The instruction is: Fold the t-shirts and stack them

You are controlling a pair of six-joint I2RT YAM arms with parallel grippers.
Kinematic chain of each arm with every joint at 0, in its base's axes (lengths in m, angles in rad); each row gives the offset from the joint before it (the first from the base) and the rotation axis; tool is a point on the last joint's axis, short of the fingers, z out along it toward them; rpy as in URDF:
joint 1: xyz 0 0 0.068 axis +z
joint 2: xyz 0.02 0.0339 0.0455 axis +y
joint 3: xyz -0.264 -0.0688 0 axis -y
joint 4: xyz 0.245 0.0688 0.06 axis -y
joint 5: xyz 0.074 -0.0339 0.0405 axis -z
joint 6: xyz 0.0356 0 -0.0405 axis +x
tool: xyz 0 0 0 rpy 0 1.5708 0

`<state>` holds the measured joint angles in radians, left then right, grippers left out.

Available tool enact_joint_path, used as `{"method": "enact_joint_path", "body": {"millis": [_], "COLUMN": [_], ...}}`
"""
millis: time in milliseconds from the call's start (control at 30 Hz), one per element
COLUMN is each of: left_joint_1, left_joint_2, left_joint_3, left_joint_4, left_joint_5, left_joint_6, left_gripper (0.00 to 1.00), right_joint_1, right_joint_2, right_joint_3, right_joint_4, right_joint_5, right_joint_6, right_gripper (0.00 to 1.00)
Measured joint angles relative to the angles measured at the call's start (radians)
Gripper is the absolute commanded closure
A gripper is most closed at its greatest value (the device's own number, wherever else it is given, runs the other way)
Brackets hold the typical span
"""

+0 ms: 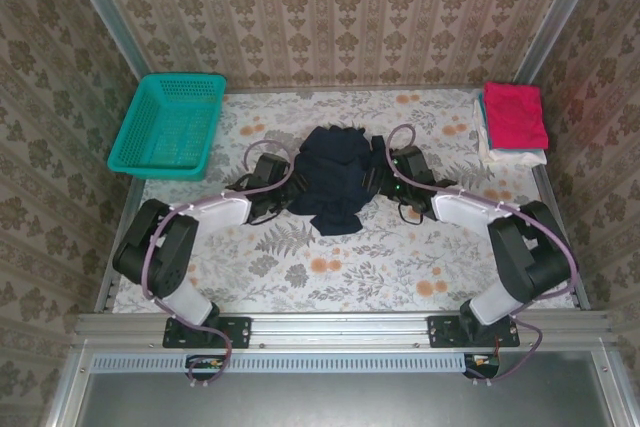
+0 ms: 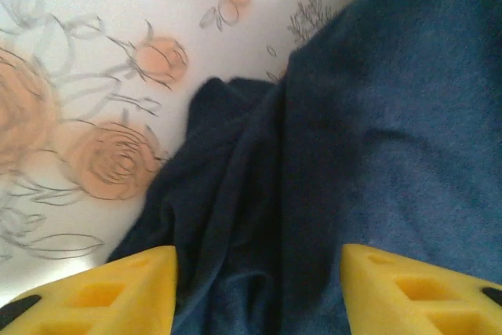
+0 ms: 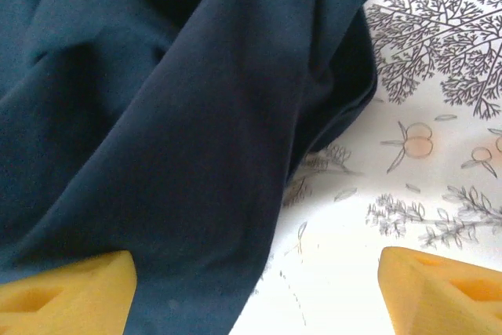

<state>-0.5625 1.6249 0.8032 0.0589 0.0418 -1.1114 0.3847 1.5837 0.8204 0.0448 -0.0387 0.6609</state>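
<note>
A dark navy t-shirt (image 1: 335, 182) lies crumpled in the middle of the table. My left gripper (image 1: 292, 193) is at its left edge. In the left wrist view its yellow fingers (image 2: 118, 292) stand apart astride a fold of the navy cloth (image 2: 353, 131), with the left gripper (image 2: 259, 292) low over it. My right gripper (image 1: 374, 183) is at the shirt's right edge. In the right wrist view the right gripper (image 3: 259, 292) is open: one finger (image 3: 70, 296) is over the navy cloth (image 3: 157, 115), the other over bare table. A folded magenta-pink t-shirt (image 1: 515, 115) rests on a folded white one (image 1: 512, 156) at the back right.
A teal mesh basket (image 1: 168, 125) stands at the back left. The floral tablecloth (image 1: 350, 267) is bare in front of the shirt. Patterned walls close in the back and both sides. Both arms stretch from the near edge toward the centre.
</note>
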Motion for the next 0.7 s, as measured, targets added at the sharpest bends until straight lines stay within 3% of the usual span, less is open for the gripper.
{"method": "enact_joint_path", "body": {"millis": [67,233,367,700], "left_joint_1": [-0.006,-0.006,-0.007,-0.041], "left_joint_2": [0.037,0.042,-0.029,-0.188], "left_joint_3": [0.000,-0.010,-0.049,-0.105], "left_joint_4": [0.018,0.026,0.008,-0.053], "left_joint_5": [0.015,0.005,-0.033,-0.151], "left_joint_6": [-0.027,-0.076,-0.074,-0.091], "left_gripper": [0.58,0.35,0.26,0.38], "right_joint_1": [-0.017,-0.037,-0.048,-0.060], "right_joint_2": [0.036,0.074,0.077,0.103], "right_joint_3": [0.012,0.025,0.036,0.045], "right_joint_4": [0.029,0.089,0.115,0.159], "right_joint_5": [-0.027,-0.085,-0.114,-0.127], "right_joint_6": [0.021,0.056,0.074,0.110], "right_gripper": [0.27,0.34,0.48,0.98]}}
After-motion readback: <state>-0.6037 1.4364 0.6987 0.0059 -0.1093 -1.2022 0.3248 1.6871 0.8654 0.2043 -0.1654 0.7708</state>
